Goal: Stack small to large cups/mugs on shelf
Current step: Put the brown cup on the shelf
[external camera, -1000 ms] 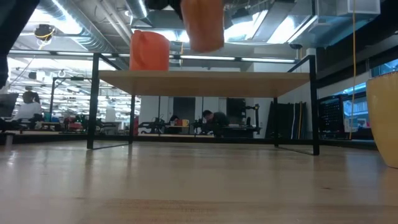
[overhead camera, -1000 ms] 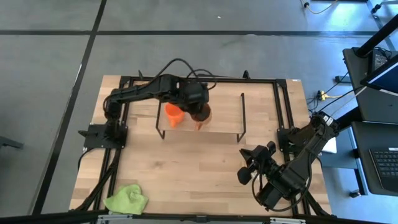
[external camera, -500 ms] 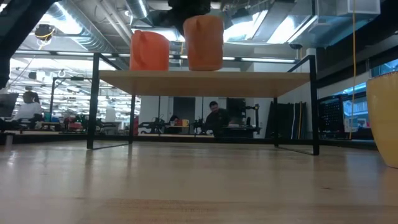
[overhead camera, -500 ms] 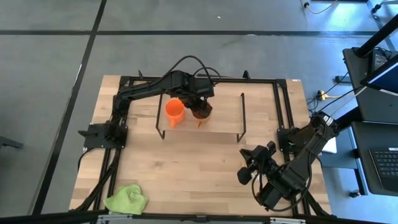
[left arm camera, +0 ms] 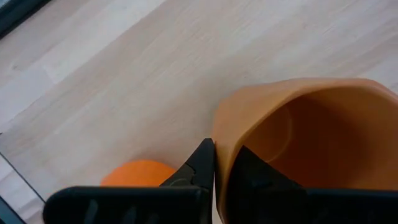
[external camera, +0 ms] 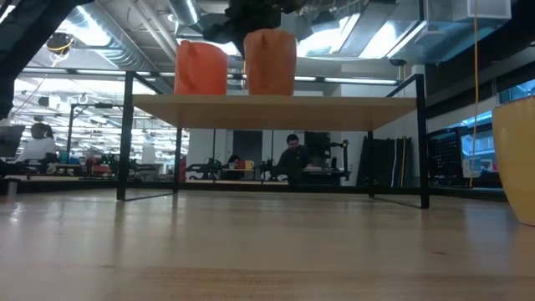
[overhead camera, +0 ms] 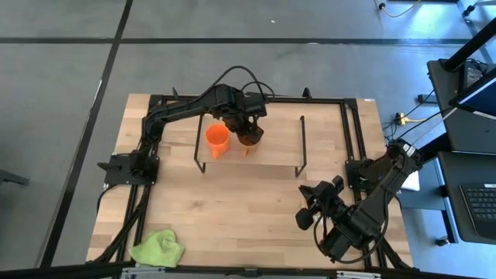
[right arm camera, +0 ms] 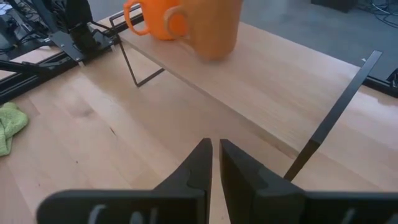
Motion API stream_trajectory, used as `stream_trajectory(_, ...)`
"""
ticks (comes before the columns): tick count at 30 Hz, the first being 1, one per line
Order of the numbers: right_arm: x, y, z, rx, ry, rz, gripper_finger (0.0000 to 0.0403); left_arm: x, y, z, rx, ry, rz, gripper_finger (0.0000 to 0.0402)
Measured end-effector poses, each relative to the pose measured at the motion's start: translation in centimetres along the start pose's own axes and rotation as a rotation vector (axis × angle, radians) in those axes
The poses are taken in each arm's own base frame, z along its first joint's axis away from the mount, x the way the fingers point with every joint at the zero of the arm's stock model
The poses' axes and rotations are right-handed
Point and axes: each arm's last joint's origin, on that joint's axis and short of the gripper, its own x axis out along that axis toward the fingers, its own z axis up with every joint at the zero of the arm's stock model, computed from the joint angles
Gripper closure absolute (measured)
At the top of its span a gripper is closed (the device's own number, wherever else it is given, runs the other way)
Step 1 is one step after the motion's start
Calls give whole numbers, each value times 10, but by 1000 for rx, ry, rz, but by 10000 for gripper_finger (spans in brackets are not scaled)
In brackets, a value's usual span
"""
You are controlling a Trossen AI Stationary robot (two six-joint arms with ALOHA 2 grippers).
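Observation:
The brown mug (overhead camera: 250, 140) stands upright beside the bright orange mug (overhead camera: 217, 140) on the light-wood shelf (overhead camera: 279, 151). In the low view the brown mug (external camera: 269, 63) has its base at board level, just right of the orange mug (external camera: 201, 67). My left gripper (left arm camera: 224, 152) is above the shelf, shut on the brown mug. The yellow-orange mug (external camera: 518, 159) stands on the table at the low view's right edge; its handle is out of view. My right gripper (right arm camera: 215, 152) is shut and empty over the table's near right part, in front of the shelf (right arm camera: 267, 93). My left gripper holds the brown mug by its rim wall (left arm camera: 222, 134) on the side toward the orange mug. One finger (left arm camera: 252, 171) is inside the mug and one finger (left arm camera: 200, 165) is outside. The fingers come from above, pointing down. The mug is upright, its base level with the shelf board.
A lime-green cloth (overhead camera: 157, 248) lies at the table's near left corner. The shelf's black wire legs (overhead camera: 302, 147) stand at its ends, with free board right of the brown mug. Black frame rails run along the table's edges. People and desks show far behind in the low view.
My left gripper has gone down with the brown mug, which was held well above the shelf a second ago. The mug now has its base at board level, close beside the orange mug. My right arm has kept still.

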Motion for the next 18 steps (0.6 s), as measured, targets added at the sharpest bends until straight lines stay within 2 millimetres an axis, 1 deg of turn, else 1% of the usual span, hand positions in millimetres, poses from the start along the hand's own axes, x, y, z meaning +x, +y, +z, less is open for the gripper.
stream_trajectory(10, 0, 0, 0, -1, -1, 0, 370, 1, 1, 0, -4, 18, -18, 385)
stream_trajectory(15, 0, 0, 0, -1, -1, 0, 370, 12, 1, -2, 0, 63, 5, 385)
stream_trajectory(18, 0, 0, 0, -1, 2, -1, 370, 13, -1, -4, 6, 68, 7, 384)
